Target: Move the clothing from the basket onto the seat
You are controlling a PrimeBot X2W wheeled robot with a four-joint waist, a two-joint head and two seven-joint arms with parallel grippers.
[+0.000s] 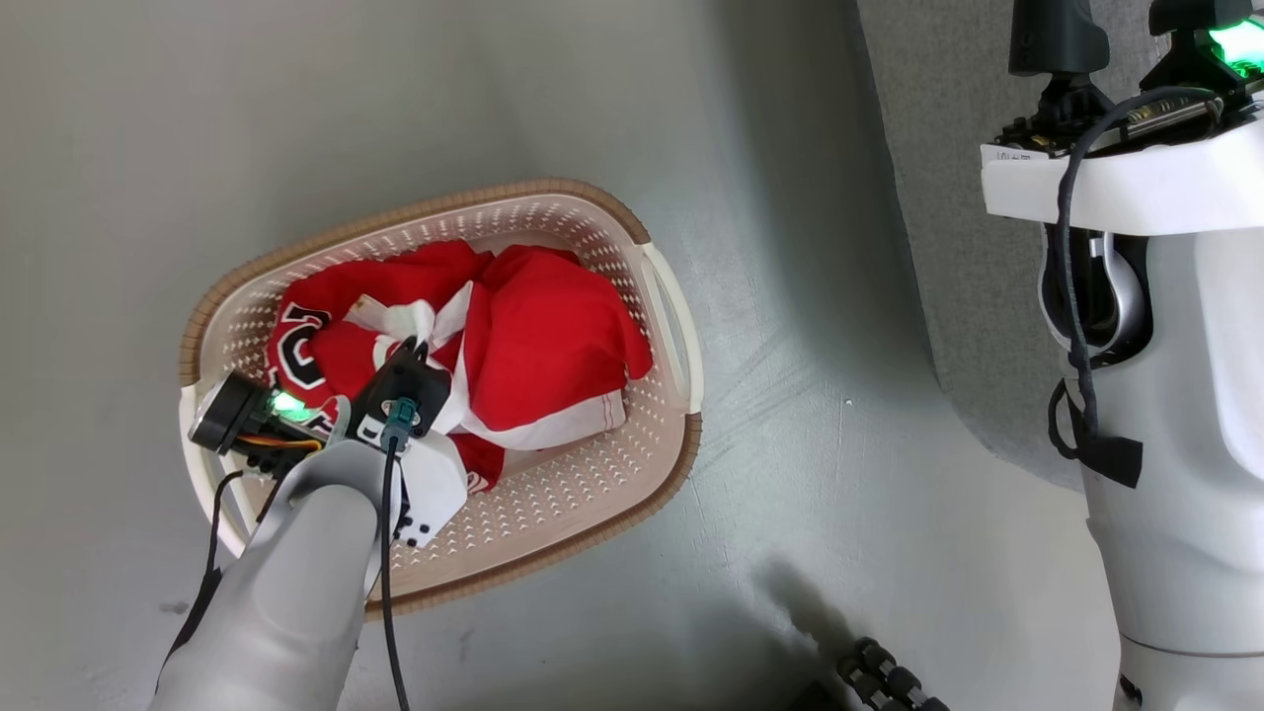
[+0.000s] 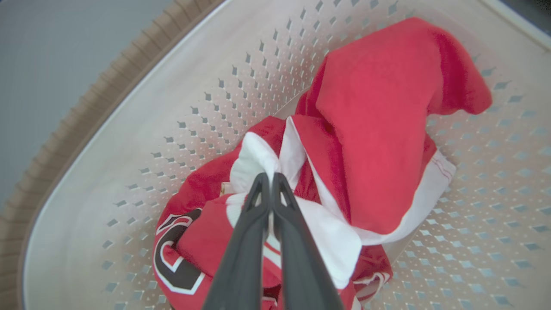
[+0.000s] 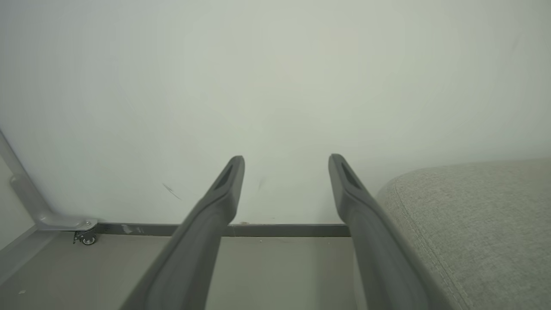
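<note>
The cream perforated basket [image 1: 667, 326] with a brown rim stands on the grey floor. The red clothing [image 1: 553, 336] with white trim and dark lettering lies crumpled inside it. My left gripper [image 1: 415, 348] reaches down into the basket. In the left wrist view the left gripper [image 2: 271, 177] is shut, pinching a fold of white trim of the clothing [image 2: 379, 129] above the basket [image 2: 172, 107] floor. My right gripper [image 3: 286, 161] hangs open and empty in front of a pale wall, just left of the grey seat [image 3: 473, 224]. A corner of the seat [image 1: 918, 197] lies to the basket's right.
My right arm's white forearm [image 1: 1175, 395] stands at the right edge of the head view. A black ribbed part [image 1: 889, 681] shows at the bottom. In the right wrist view, a metal frame leg with a caster [image 3: 88, 237] stands by the wall's dark baseboard.
</note>
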